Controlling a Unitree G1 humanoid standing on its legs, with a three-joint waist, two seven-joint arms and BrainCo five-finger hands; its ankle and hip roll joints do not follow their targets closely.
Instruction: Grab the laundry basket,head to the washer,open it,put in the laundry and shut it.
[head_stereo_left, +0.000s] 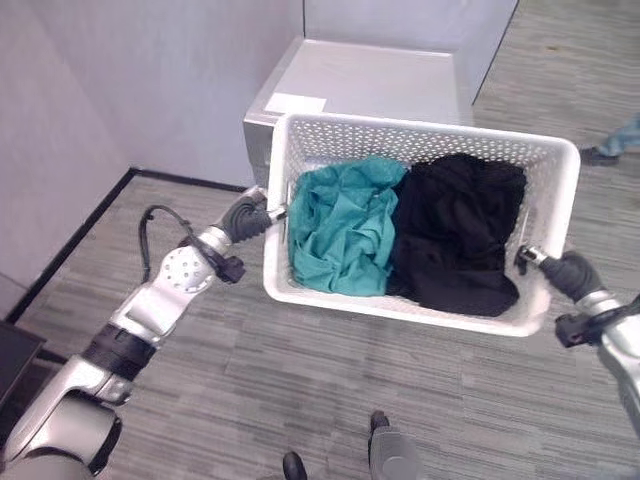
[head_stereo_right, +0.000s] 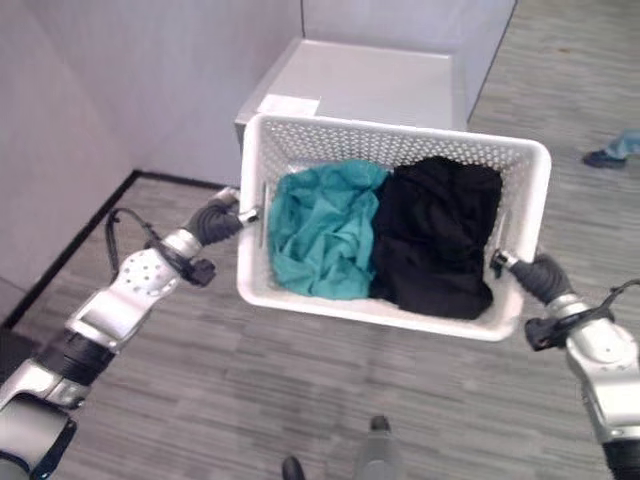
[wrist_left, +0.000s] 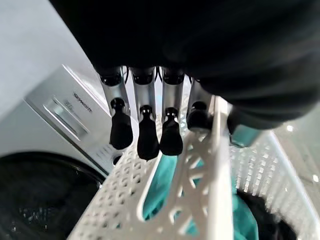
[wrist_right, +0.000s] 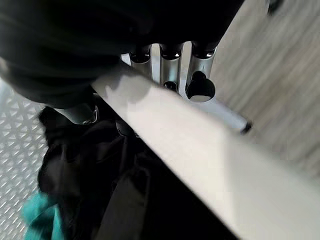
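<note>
I hold a white perforated laundry basket (head_stereo_left: 424, 142) off the floor between both hands. Teal cloth (head_stereo_left: 345, 225) fills its left half and black cloth (head_stereo_left: 458, 230) its right half. My left hand (head_stereo_left: 247, 215) is shut on the basket's left rim, with its fingers (wrist_left: 148, 131) curled over the edge and the thumb inside. My right hand (head_stereo_left: 568, 272) is shut on the right rim (wrist_right: 200, 160), fingers (wrist_right: 200, 86) outside. The grey washer (head_stereo_left: 372, 80) stands just beyond the basket, against the wall. Its dark round door (wrist_left: 40, 200) shows below the control panel in the left wrist view.
Grey partition walls (head_stereo_left: 120, 80) run along the left and behind the washer. A black baseboard (head_stereo_left: 80, 240) marks the left wall's foot. A person's shoe and trouser leg (head_stereo_left: 615, 145) show at the far right on the wood-look floor (head_stereo_left: 300, 400).
</note>
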